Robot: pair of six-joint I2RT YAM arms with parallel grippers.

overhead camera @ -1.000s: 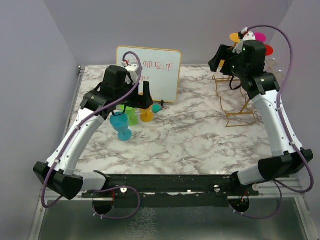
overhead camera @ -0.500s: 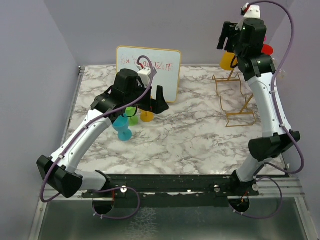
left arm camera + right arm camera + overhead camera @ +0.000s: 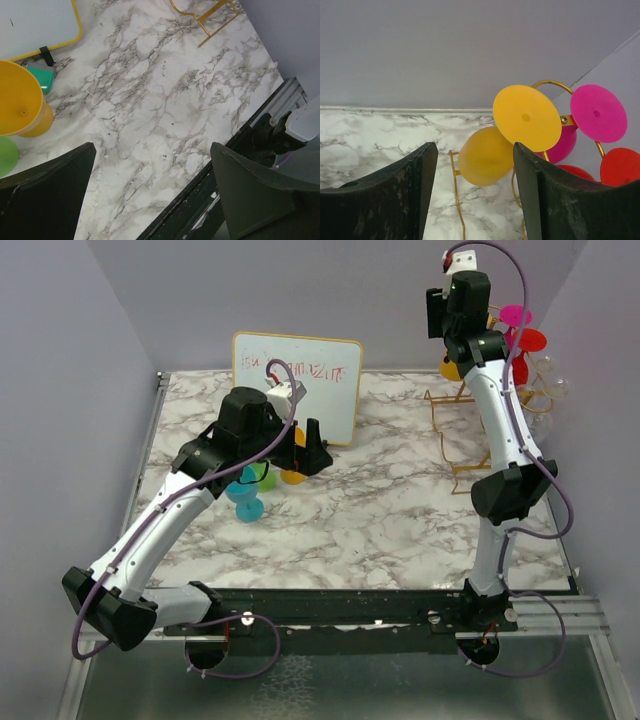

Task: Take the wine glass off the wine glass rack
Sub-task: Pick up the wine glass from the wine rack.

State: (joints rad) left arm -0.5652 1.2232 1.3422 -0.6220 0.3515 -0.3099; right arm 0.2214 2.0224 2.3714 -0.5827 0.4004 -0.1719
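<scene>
A yellow wine glass [image 3: 485, 155] hangs upside down on the gold wire wine glass rack [image 3: 454, 190], its round foot [image 3: 526, 117] uppermost. Pink [image 3: 598, 112] and red [image 3: 620, 167] glasses hang to its right. My right gripper [image 3: 472, 147] is open, and the yellow bowl shows between and beyond its fingers, untouched. From above, the right gripper [image 3: 437, 315] is raised high beside the yellow glass [image 3: 450, 366] at the rack [image 3: 470, 435]. My left gripper [image 3: 312, 445] hangs open and empty over the marble [image 3: 150, 100].
Blue [image 3: 245, 498], green [image 3: 266, 478] and orange [image 3: 293, 476] glasses stand on the table left of centre, in front of a yellow-framed whiteboard [image 3: 300, 375]. The left wrist view shows the orange glass [image 3: 20, 100], a teal piece [image 3: 45, 80] and the table's front rail [image 3: 200, 200].
The right arm has moved back toward the rack, bringing its gripper level with the hanging yellow glass while its jaws narrow. The left gripper has drifted right, away from the standing glasses, and opened wider.
</scene>
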